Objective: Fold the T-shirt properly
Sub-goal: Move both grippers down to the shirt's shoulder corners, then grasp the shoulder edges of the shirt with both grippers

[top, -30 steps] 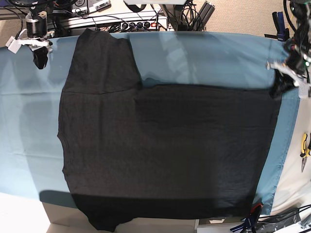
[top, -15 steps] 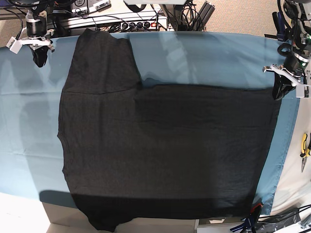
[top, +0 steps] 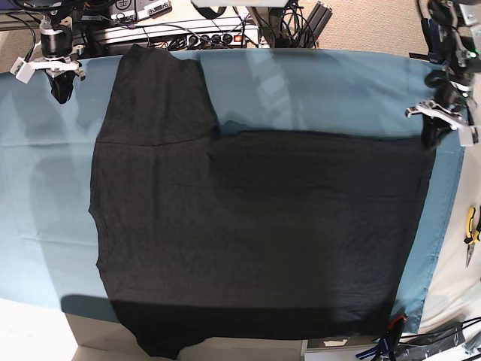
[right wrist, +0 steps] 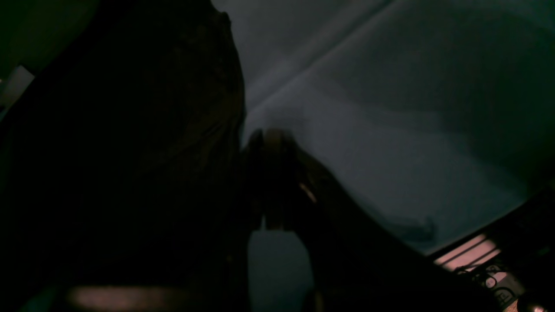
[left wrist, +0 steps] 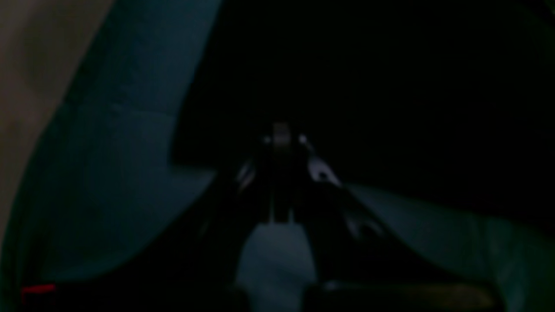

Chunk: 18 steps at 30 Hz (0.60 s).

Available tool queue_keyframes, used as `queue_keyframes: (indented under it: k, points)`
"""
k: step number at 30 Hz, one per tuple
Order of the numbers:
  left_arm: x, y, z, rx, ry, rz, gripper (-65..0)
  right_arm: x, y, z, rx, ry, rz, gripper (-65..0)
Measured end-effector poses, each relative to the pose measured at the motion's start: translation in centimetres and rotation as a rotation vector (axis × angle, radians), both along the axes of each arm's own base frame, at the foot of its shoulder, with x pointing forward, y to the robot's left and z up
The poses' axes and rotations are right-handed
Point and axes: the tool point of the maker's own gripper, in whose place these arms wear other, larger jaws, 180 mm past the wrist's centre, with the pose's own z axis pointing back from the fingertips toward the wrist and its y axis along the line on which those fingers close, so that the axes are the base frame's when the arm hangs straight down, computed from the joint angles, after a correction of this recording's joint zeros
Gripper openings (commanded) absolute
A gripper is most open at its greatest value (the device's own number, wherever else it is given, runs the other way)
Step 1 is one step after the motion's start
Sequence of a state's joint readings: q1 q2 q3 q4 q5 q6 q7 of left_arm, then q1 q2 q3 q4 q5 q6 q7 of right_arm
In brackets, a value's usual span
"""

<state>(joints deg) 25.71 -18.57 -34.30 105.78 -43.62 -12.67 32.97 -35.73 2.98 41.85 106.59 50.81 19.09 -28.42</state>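
The black T-shirt (top: pixel 255 226) lies spread flat on the teal table cloth (top: pixel 323 90), plain side up. One sleeve points toward the far edge and the other hangs over the near edge. My left gripper (top: pixel 433 137) hovers shut at the shirt's far right corner with nothing in it. The left wrist view shows its closed fingertips (left wrist: pixel 282 134) against the dark shirt (left wrist: pixel 390 86). My right gripper (top: pixel 62 94) hangs shut over the cloth, left of the far sleeve. In the right wrist view its closed tips (right wrist: pixel 271 136) sit beside the shirt (right wrist: pixel 130 151).
Cables and electronics (top: pixel 188 34) crowd the far table edge. Yellow-handled pliers (top: pixel 471 233) lie on the right, off the cloth. A clamp (top: pixel 391 335) grips the cloth's near right corner. The shirt's lower sleeve overhangs the front edge.
My left arm has moved slightly lower at the shirt's right corner. The right gripper has crept slightly toward the far edge. The shirt has not moved.
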Motion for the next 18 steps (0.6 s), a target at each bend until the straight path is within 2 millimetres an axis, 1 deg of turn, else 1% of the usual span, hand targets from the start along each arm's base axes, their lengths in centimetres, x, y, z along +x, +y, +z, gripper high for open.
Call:
queue_keyframes:
  k: [2, 4, 6, 7, 8, 10, 11, 14, 18]
  points:
    - [0.0, 0.0, -0.2, -0.016, 0.001, 0.006, -65.0, 0.0, 0.0, 0.0, 0.000, 0.000, 0.000, -65.0]
    - [-0.4, 0.3, -1.4, -0.040, 0.027, 0.026, -65.0, 0.0, -0.1, 0.0, 0.001, 0.002, -0.004, -65.0]
    - [-1.1, 0.7, -2.9, -0.107, 0.059, 0.059, -65.0, -0.1, -0.3, -0.2, 0.004, 0.008, -0.019, -65.0]
    - [-1.4, 1.1, -3.5, -0.140, 0.067, 0.081, -65.0, -0.2, -0.3, -0.2, 0.002, 0.011, -0.023, -65.0]
    - [-1.7, 1.9, -4.2, -0.166, 0.080, 0.112, -65.0, -0.2, -0.3, -0.2, 0.003, 0.012, -0.022, -65.0]
    - [-1.9, 3.5, -5.0, -0.225, 0.078, 0.176, -65.0, -0.2, -0.3, -0.2, 0.000, 0.013, -0.022, -65.0]
    - [-2.0, 4.0, -5.0, -0.243, 0.067, 0.187, -65.0, -0.2, -0.3, -0.2, 0.000, 0.013, -0.022, -65.0]
    - [-2.0, 4.5, -5.0, -0.291, 0.040, 0.179, -65.0, -0.3, -0.4, -0.4, -0.013, 0.026, -0.019, -65.0]
    - [-2.0, 4.3, -4.8, -0.298, 0.028, 0.143, -65.0, -0.3, -0.4, -0.4, -0.017, 0.029, -0.019, -65.0]
